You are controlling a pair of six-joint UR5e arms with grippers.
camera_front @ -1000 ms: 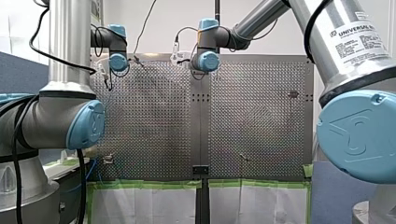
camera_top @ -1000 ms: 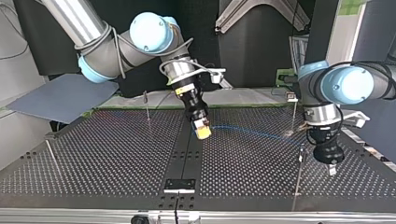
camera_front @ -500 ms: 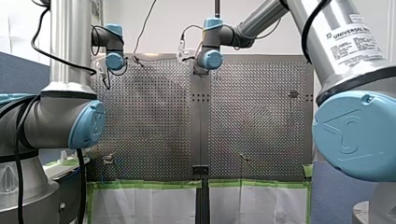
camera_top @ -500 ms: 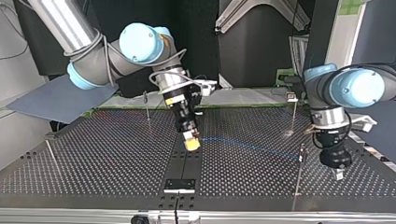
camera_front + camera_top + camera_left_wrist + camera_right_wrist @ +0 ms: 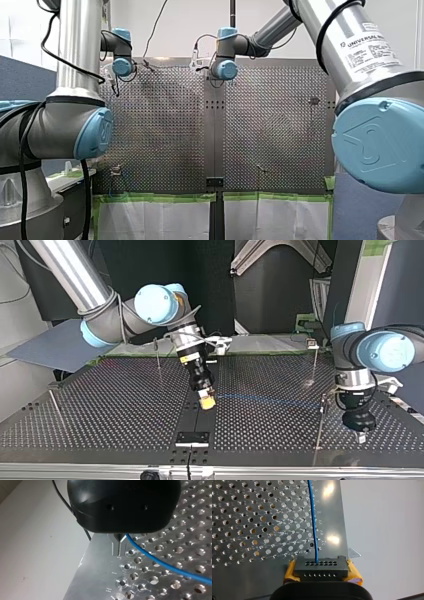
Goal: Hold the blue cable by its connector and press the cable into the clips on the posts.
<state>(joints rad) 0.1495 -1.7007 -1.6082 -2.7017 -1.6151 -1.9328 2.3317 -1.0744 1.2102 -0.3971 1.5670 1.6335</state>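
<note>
Front view: behind and above the arms [image 5: 80, 130], facing along their reach over the perforated surface [image 5: 165, 135]. Top view: opposite edge, low, facing the arms. Wrist views: close over the surface, along my left fingers [image 5: 116, 545] and my right fingers [image 5: 289, 570]. Top and both wrist views share the blue cable [image 5: 260, 400].

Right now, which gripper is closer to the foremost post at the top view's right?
Left. My left gripper is close beside the post, on its right in that view; my right gripper is far off to its left.

The perforated table [image 5: 125, 405] has green tape [image 5: 155, 197] along one edge and a grey sheet [image 5: 65, 342] beside it.
</note>
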